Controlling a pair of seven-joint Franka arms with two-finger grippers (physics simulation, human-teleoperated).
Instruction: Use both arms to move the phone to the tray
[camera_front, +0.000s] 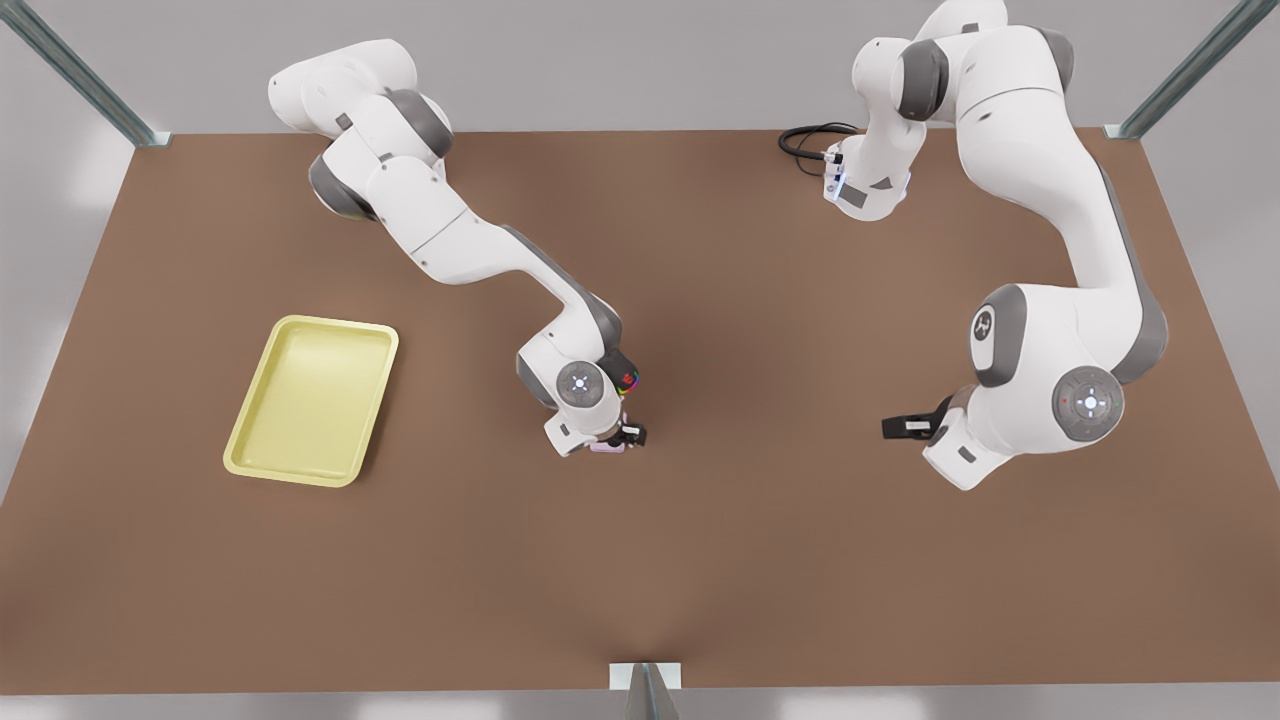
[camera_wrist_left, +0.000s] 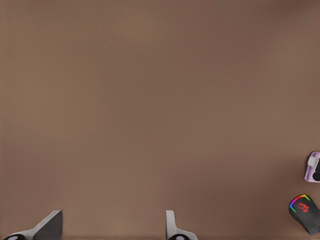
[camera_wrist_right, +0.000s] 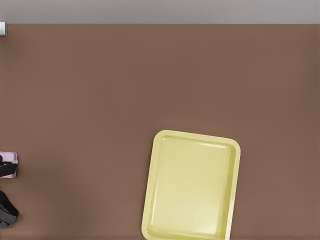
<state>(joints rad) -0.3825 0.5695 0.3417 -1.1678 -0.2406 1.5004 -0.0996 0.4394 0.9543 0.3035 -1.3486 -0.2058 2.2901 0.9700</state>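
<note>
The pale pink phone (camera_front: 607, 448) sits at mid-table, mostly hidden under the hand of the arm on the front view's left. That arm's right gripper (camera_front: 629, 436) points down right at the phone; I cannot tell whether it has hold of it. The right wrist view catches the phone (camera_wrist_right: 8, 159) at its edge, with the pale yellow tray (camera_wrist_right: 192, 187) farther off. The tray (camera_front: 255, 455) lies empty towards the front view's left. My left gripper (camera_front: 900, 427) waits low on the front view's right, open, with its fingertips (camera_wrist_left: 50, 225) wide apart over bare table. The phone (camera_wrist_left: 313, 167) is also in the left wrist view.
A black mouse with rainbow lights (camera_front: 628, 378) lies just behind the phone, under the right arm's wrist, and appears in the left wrist view (camera_wrist_left: 305, 212). A black cable (camera_front: 808, 140) lies at the table's far edge. Bare brown table separates the phone and the tray.
</note>
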